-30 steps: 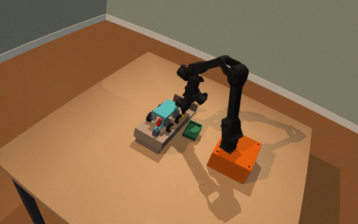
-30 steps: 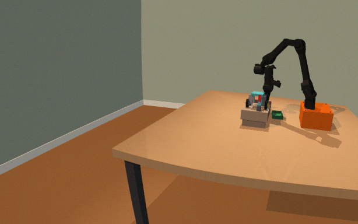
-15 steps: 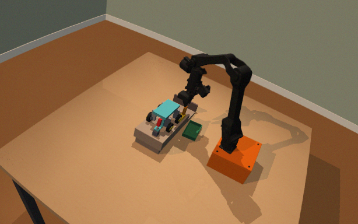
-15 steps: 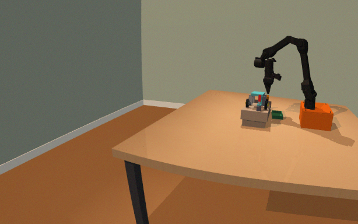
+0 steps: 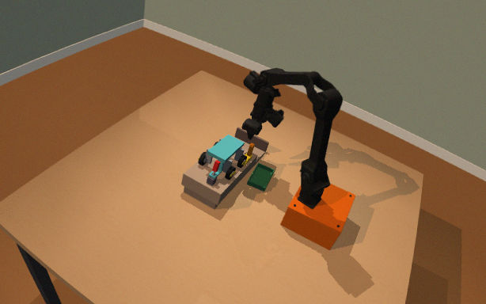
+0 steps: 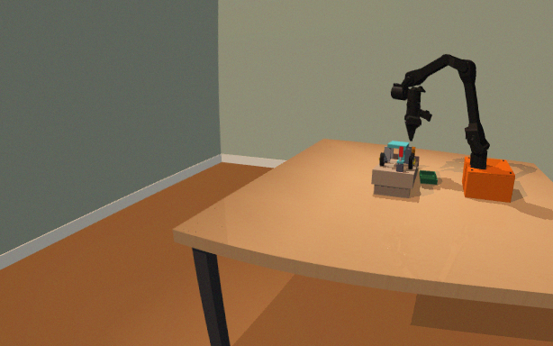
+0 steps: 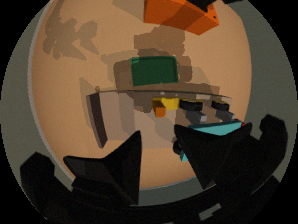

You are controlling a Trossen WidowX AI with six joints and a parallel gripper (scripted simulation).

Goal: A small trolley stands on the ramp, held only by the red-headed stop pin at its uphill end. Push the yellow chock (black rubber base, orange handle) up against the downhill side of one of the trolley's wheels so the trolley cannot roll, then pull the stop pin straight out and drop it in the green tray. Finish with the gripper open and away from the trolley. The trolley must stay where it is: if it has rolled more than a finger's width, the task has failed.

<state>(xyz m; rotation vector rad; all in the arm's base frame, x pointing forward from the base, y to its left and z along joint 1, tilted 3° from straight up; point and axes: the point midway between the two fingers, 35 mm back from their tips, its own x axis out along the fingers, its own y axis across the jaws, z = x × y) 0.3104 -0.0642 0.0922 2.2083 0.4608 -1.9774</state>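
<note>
The yellow chock (image 5: 248,158) (image 7: 171,103) stands upright on the ramp (image 5: 202,190) (image 6: 393,177) (image 7: 113,115), its orange handle (image 5: 252,149) (image 7: 159,111) up. It is close against the downhill side of the trolley's tray-side lower wheel (image 5: 241,161) (image 7: 191,105); no clear gap shows. The trolley (image 5: 225,147) (image 6: 398,144) (image 7: 215,129) has a turquoise top. The red-headed stop pin (image 5: 216,165) (image 6: 401,151) stands at its uphill end. My gripper (image 5: 250,137) (image 6: 411,139) (image 7: 157,131) is open and empty, above the ramp's downhill part, clear of chock and trolley. The green tray (image 5: 261,176) (image 6: 428,177) (image 7: 155,71) is empty.
An upright end board (image 5: 257,142) (image 7: 97,120) crosses the ramp's downhill end. The tray lies on the table (image 5: 138,222) (image 6: 315,225) between the ramp and the orange arm base (image 5: 306,226) (image 6: 488,182) (image 7: 175,16).
</note>
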